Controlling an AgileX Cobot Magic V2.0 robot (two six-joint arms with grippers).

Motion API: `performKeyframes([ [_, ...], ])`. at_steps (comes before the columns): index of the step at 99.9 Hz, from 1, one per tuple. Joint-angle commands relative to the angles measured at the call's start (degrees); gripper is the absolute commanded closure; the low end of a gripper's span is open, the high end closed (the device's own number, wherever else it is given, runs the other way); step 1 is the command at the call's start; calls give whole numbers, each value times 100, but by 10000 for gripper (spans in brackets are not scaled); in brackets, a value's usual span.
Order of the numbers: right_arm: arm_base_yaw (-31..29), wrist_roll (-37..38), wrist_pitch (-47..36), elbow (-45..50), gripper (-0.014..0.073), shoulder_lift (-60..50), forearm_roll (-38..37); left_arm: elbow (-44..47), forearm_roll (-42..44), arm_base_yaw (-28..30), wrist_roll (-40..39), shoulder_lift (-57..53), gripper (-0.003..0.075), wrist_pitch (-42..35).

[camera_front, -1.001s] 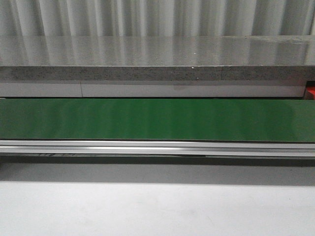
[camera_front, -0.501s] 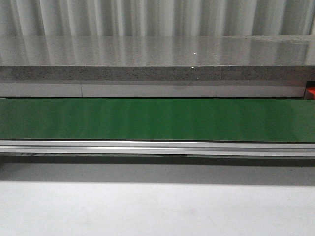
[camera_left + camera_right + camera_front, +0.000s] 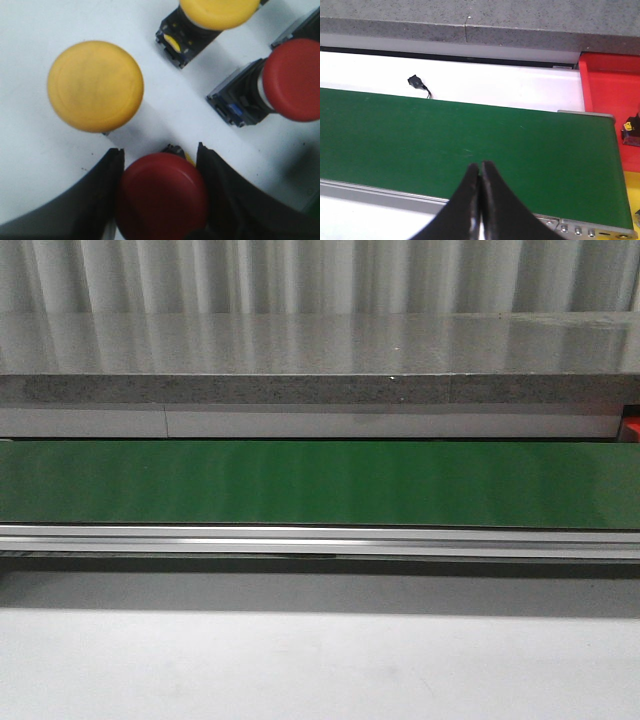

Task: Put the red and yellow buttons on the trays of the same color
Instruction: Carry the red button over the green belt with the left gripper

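red button (image 3: 162, 195) sits between the left gripper (image 3: 159, 186) fingers (image 3: 95, 200) — the two dark fingers stand apart, one on either side of its cap, close against it, though whether they press on it cannot be told. it rests on the white bench (image 3: 30, 165). from that cap, a yellow button (image 3: 95, 86) stands upright at about 11 o'clock, just beside the left finger tip but apart from it. a second yellow button (image 3: 210, 17) lies tilted at about 1 o'clock, its black base with a yellow patch showing below the cap. a second red button (image 3: 280, 82) lies on its side at about 2 o'clock, with a black base and a blue detail; it is apart from the others.

right gripper (image 3: 480, 172) hangs over the green conveyor belt (image 3: 445, 145) with its fingers together, tips touching. at about 2 o'clock from the tips lies a red tray (image 3: 607, 95), past the belt's end, and a small black-and-yellow part (image 3: 631, 131) sits at the tray's edge — too cut off to identify. a small black connector with short wires (image 3: 416, 82) lies on the white strip beyond the belt, at about 11 o'clock.

in the front view only the green belt (image 3: 320, 483), its metal rail (image 3: 320, 540), a grey stone ledge (image 3: 320, 360) and a sliver of red (image 3: 632, 426) at 3 o'clock show; neither arm is visible there.
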Motion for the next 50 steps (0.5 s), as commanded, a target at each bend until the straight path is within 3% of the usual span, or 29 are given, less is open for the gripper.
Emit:
performKeyframes([
  [1,4,-67,-351,-140,662,-17,72,-200,-45,-11,122,-494,741,-55],
  [25,4,-67,-345,-140,662,-17,72,-490,-45,-319,812,-1532,741,210],
  [50,4,-67,-345,-140,662,-17,72,-1075,-45,-1331,1596,-1804,741,615],
])
